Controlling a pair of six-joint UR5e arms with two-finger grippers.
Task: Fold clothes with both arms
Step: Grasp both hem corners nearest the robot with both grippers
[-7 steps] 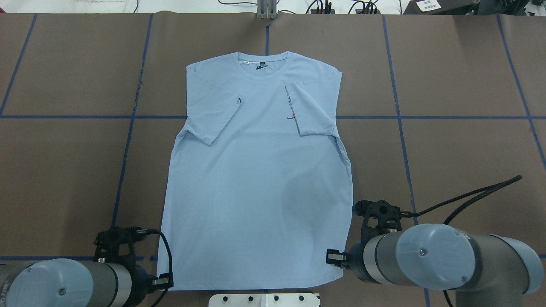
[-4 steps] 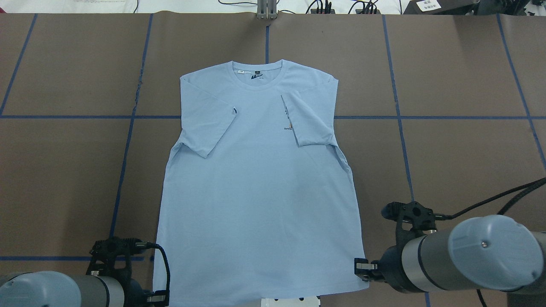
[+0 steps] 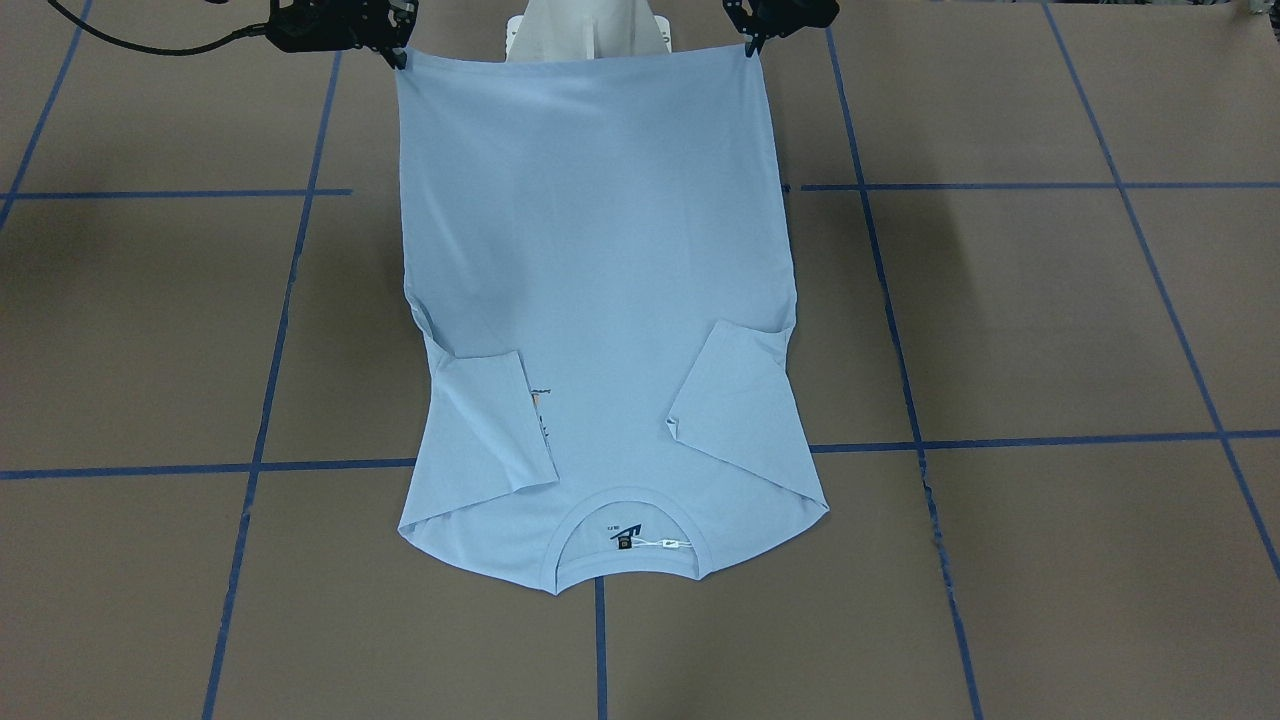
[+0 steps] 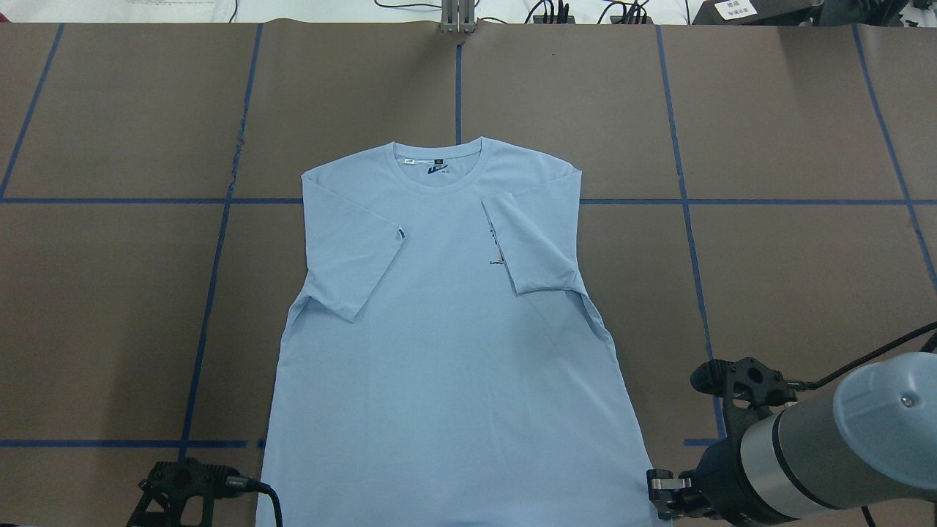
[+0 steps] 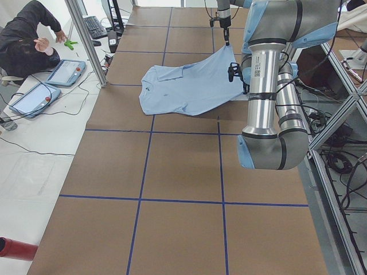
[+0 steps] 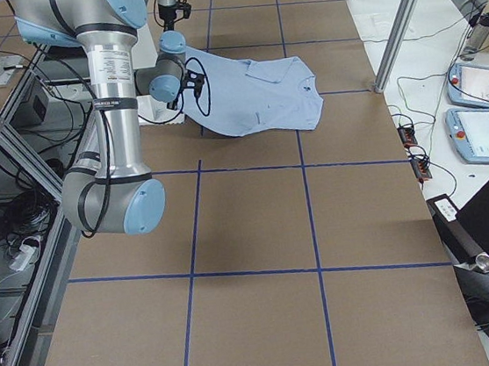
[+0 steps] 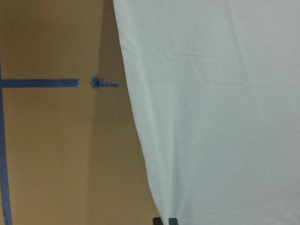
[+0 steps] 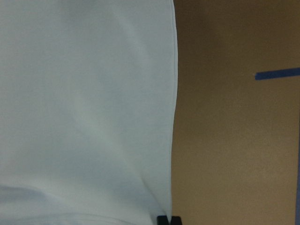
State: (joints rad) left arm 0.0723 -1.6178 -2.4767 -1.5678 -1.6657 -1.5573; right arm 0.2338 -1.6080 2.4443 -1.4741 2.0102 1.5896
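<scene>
The light blue T-shirt lies face up, collar away from the robot, both sleeves folded inward. The right-hand sleeve partly covers the orange-and-dark chest print. My left gripper is shut on one hem corner and my right gripper on the other. The hem is stretched taut between them and raised near the white pedestal. The right gripper also shows in the overhead view. In the wrist views the cloth runs down into dark fingertips.
The brown table covering carries a grid of blue tape lines. Cables and plugs lie beyond the far edge. A person and two tablets are at the far side in the left view.
Both grippers have pulled back toward the robot and spread apart. They have dragged the T-shirt toward the robot, and the collar has slid closer. The left gripper has left the overhead view.
</scene>
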